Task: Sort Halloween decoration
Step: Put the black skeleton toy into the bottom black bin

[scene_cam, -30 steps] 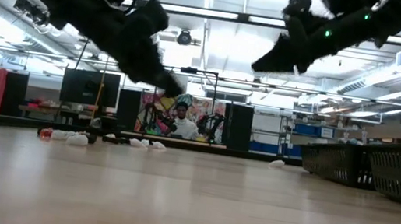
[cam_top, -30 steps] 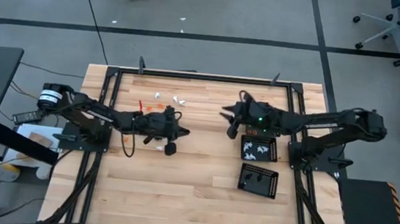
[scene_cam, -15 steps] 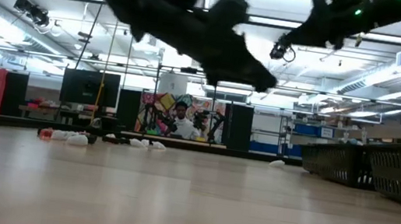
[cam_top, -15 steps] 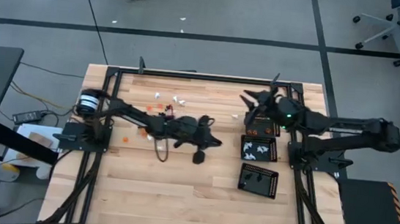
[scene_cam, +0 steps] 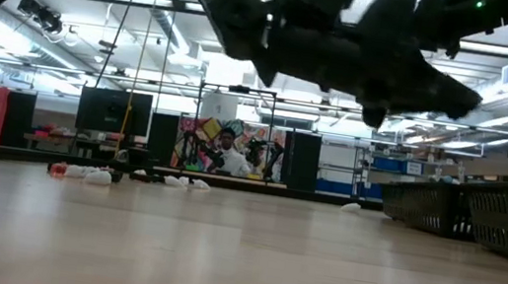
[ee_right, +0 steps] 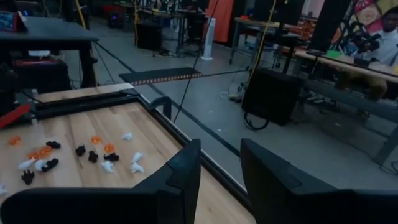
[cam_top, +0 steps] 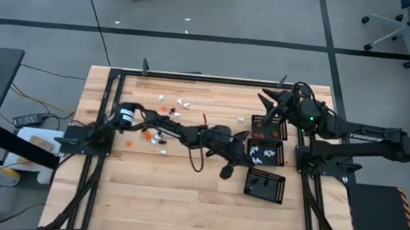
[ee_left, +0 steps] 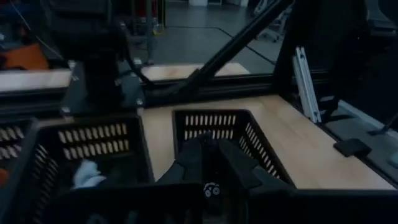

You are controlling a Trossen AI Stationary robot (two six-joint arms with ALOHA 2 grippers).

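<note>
The Halloween decoration pieces (cam_top: 161,118), tiny and white, orange and black, lie scattered on the table's far left part; the right wrist view also shows these pieces (ee_right: 81,152). My left gripper (cam_top: 246,154) reaches across the table to the black trays and is shut on a small black piece (ee_left: 211,190). It hangs above the left rims of the middle tray (cam_top: 265,152) and the near tray (cam_top: 264,185). My right gripper (cam_top: 265,100) hovers open over the far right corner, holding nothing; the right wrist view shows this gripper (ee_right: 221,165) with its fingers apart. My left gripper pinches a tiny black piece with white marks (ee_left: 211,190) between its two fingers (ee_left: 186,168). The fingers lie nearly level and come from the table's left, pointing right. The piece is lifted clear, above the trays' rims.
Three black perforated trays stand in a row at the right. The far tray (cam_top: 268,126) holds orange pieces, the middle one white pieces (ee_left: 87,174), the near one black pieces. A black frame (cam_top: 208,79) borders the table. Bare wood lies in the near half.
My left arm has stretched level from the pile toward the table's right edge, arriving at the trays with its gripper staying shut. My right gripper has drawn back toward the far right corner and risen, its fingers staying apart.
</note>
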